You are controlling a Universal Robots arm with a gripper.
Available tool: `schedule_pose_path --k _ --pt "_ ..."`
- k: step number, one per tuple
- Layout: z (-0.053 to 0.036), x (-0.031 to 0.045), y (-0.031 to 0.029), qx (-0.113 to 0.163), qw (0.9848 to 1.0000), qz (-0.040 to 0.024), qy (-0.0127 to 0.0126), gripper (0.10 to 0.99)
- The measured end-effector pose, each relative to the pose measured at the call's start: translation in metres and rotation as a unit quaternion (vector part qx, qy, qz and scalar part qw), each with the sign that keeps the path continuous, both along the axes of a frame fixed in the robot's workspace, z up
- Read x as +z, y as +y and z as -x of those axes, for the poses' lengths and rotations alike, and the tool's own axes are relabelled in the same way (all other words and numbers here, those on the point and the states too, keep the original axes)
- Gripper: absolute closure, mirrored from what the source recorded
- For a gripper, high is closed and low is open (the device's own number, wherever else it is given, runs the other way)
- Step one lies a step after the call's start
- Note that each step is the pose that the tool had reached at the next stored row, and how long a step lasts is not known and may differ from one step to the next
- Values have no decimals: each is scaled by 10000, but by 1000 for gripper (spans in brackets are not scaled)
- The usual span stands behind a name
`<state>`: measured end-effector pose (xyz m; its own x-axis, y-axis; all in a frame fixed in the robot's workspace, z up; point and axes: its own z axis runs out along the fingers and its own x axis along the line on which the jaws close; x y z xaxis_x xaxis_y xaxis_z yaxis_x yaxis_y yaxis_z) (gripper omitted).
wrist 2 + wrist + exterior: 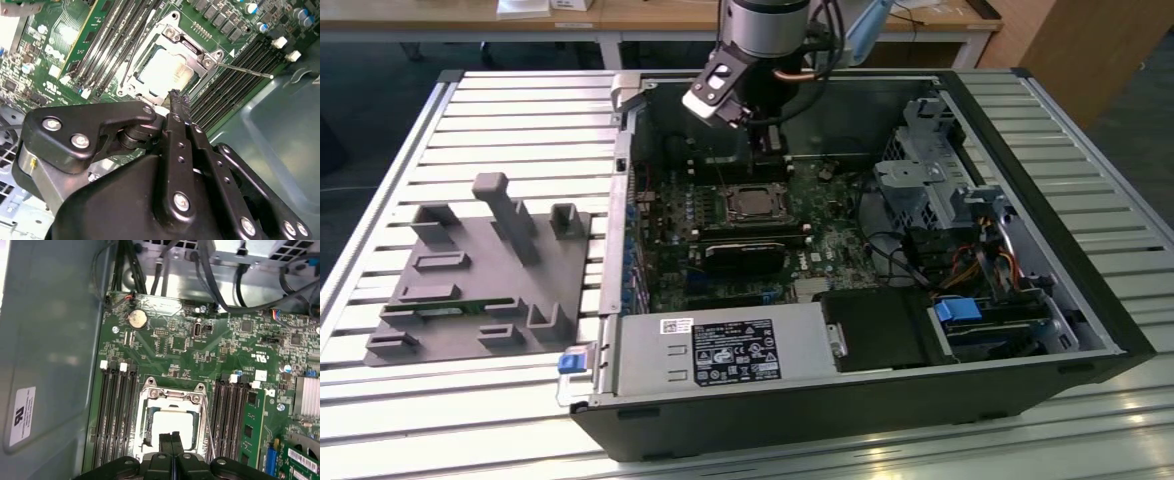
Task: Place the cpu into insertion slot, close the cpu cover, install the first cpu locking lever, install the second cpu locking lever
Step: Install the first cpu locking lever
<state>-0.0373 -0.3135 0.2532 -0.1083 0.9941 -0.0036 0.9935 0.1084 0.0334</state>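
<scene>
Slatted metal table [520, 110] holding an open computer case [787, 425], cpu [172, 421] seated in the insertion slot [750, 205] beneath the lowered cpu cover [195, 52], gripper [172, 436] fingers pressed together, empty, hovering near the socket, thin locking lever [245, 70] jutting sideways.

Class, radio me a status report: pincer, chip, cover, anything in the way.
Pincer shut, empty, hovering over the chip. Chip seated, cover down. One lever sticking out free.

Silver-grey cylindrical arm [767, 25], black end effector [175, 99] with jointed linkages and silver screw heads.
</scene>
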Motion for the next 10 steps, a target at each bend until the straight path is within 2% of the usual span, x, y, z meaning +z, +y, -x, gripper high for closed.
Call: schedule_pose_path --k 10 --pt "1 0 0 350 9994 4 0 969"
